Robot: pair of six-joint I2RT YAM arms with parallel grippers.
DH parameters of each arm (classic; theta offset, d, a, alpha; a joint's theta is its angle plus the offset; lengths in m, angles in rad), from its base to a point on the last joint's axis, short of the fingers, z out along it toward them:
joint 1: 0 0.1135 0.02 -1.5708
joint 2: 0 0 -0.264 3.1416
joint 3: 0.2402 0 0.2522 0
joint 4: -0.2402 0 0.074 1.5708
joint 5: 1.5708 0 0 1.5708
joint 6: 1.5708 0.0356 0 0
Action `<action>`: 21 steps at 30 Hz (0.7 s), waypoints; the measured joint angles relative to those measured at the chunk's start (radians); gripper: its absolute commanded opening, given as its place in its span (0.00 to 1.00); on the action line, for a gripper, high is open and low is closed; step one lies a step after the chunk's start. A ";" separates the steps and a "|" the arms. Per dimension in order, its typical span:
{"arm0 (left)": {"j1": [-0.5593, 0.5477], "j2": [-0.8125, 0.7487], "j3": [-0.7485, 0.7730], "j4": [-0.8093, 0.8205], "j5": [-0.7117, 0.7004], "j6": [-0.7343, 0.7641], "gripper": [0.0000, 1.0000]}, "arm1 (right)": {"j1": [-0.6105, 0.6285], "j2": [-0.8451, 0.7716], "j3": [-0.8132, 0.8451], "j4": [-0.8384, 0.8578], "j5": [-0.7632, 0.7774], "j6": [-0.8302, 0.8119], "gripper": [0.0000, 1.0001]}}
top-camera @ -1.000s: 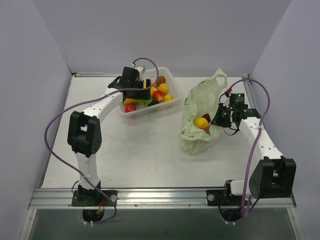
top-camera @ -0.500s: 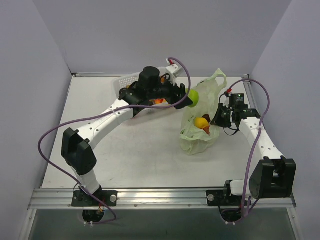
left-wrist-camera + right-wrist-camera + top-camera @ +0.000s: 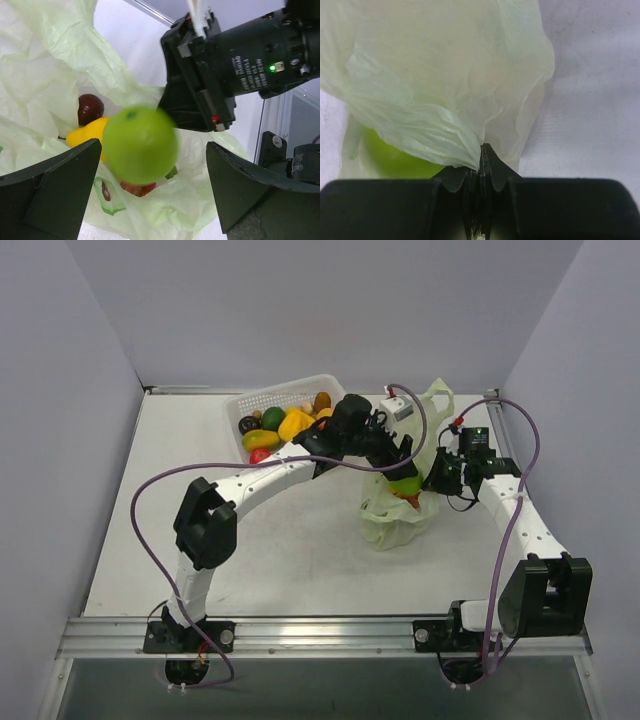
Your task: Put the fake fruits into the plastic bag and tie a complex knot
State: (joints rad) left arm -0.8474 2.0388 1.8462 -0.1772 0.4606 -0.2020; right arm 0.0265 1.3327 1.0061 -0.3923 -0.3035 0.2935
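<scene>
While the left gripper (image 3: 152, 150) hung over the mouth of the plastic bag (image 3: 50, 75), its two dark fingers (image 3: 55, 190) stood as wide apart as they go; between them sat a round green fruit (image 3: 140, 145), blurred in the wrist view, with a visible gap on either side, so neither finger touched it. Below it, inside the bag, lay a yellow fruit (image 3: 85, 137) at nine o'clock of the green one, a dark maroon fruit (image 3: 90, 107) touching the yellow one at ten o'clock, and a red one (image 3: 137, 189) at six o'clock, mostly hidden; an avocado print (image 3: 106, 192) showed on the film just beside it.

The right gripper (image 3: 480, 165) had its jaws pressed together, pinching a gathered fold of the bag (image 3: 445, 75); a green shape showed through the plastic at eight o'clock of the pinch.

From above, the left gripper (image 3: 405, 475) reached into the bag (image 3: 385, 525) from nine o'clock; the right gripper (image 3: 440, 475) held the bag's edge at three o'clock. The white basket (image 3: 262, 400) stood on the table (image 3: 280, 560) at ten o'clock of the bag, apart from it, holding green (image 3: 273, 418), yellow (image 3: 295, 424), dark (image 3: 248, 424) and red (image 3: 260, 454) fruits.
</scene>
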 measured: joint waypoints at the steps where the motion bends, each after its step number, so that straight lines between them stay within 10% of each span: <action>1: 0.008 0.002 0.000 -0.002 0.005 -0.006 0.97 | 0.000 0.000 0.000 0.000 0.001 -0.001 0.00; 21: 0.494 -0.273 -0.197 -0.013 -0.167 0.139 0.97 | 0.000 -0.003 0.000 0.000 0.000 -0.003 0.00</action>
State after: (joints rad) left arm -0.3531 1.7660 1.6489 -0.1905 0.2932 -0.0631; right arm 0.0265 1.3293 1.0061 -0.3927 -0.3038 0.2901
